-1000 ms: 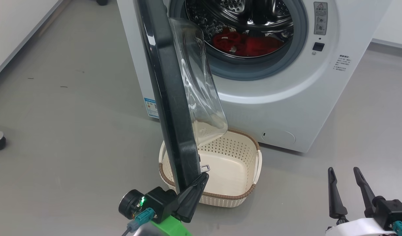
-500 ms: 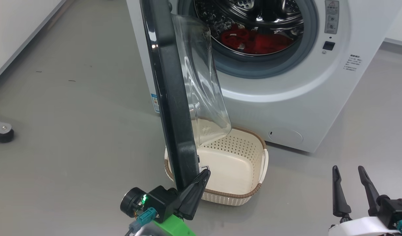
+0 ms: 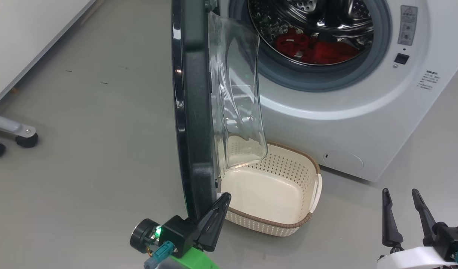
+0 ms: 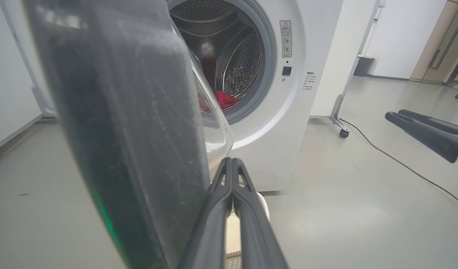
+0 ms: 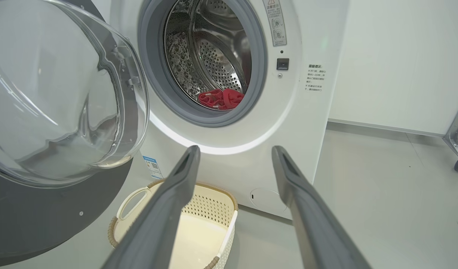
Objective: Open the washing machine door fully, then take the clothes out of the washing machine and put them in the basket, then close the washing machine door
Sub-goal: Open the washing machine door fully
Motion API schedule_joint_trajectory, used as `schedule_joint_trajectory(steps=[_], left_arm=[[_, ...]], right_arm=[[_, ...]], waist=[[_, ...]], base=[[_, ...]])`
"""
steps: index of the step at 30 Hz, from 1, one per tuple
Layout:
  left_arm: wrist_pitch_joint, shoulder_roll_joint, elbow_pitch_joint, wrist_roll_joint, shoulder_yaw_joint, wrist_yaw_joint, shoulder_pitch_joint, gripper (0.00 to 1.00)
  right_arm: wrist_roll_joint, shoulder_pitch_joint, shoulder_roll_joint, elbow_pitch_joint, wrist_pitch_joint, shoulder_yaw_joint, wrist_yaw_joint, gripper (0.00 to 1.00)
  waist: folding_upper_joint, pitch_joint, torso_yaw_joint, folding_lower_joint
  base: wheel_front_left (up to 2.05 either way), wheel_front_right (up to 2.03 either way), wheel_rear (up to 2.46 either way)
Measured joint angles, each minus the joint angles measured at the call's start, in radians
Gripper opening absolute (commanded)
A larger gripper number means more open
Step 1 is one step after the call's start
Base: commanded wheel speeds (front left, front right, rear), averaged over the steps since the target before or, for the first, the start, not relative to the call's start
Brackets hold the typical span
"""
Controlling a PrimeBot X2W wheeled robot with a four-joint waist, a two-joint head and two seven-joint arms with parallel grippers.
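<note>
Standing edge-on at twelve o'clock, the door [image 3: 191, 112] is judged half opened, the left gripper [image 3: 224, 198] closed against it, the right gripper [image 3: 400, 191] spread. At one o'clock the clothes [image 3: 318, 48] are seen in the drum [image 3: 326, 15]; the basket [image 3: 288, 226] is unfilled.

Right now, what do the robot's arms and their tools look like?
The left tool has dark tapered fingers on a black block with a green light, a teal connector and a bright green mount. The right tool has matching fingers, black block and teal connector on a white forearm shell.

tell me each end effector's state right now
left end effector: shut, holding nothing, tips beside the washing machine door.
right end effector: open, empty.
</note>
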Motion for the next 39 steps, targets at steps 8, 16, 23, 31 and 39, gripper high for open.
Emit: schedule_joint_trajectory(steps=[8,16,23,31,39], left_arm=[[0.000,0.014,-0.014,0.007,0.028,0.019,0.017,0.00],[-0.001,0.042,-0.016,0.017,0.087,0.049,0.025,0.00],[-0.005,0.051,-0.015,0.017,0.171,0.062,0.028,0.00],[-0.014,0.060,0.020,0.010,0.268,0.070,0.024,0.00],[-0.032,0.062,0.067,-0.016,0.387,0.072,0.015,0.00]], right_arm=[[-0.017,-0.002,0.000,0.002,0.000,0.007,0.002,1.00],[-0.017,-0.010,0.000,0.004,0.000,0.014,0.007,1.00],[-0.018,-0.020,0.000,0.004,0.000,0.023,0.011,1.00],[-0.037,-0.038,0.000,-0.003,0.000,0.018,0.012,1.00],[-0.041,-0.052,-0.001,-0.004,0.000,0.014,0.020,1.00]], waist=[[0.0000,0.003,0.035,0.0000],[0.0000,0.010,0.043,0.0000],[0.0000,0.025,0.033,0.0000],[0.0000,0.044,0.012,0.0000],[0.0000,0.059,-0.022,0.0000]], base=[[0.00,0.00,0.00],[0.00,0.00,0.00],[0.00,0.00,0.00],[0.00,0.00,0.00],[0.00,0.00,0.00]])
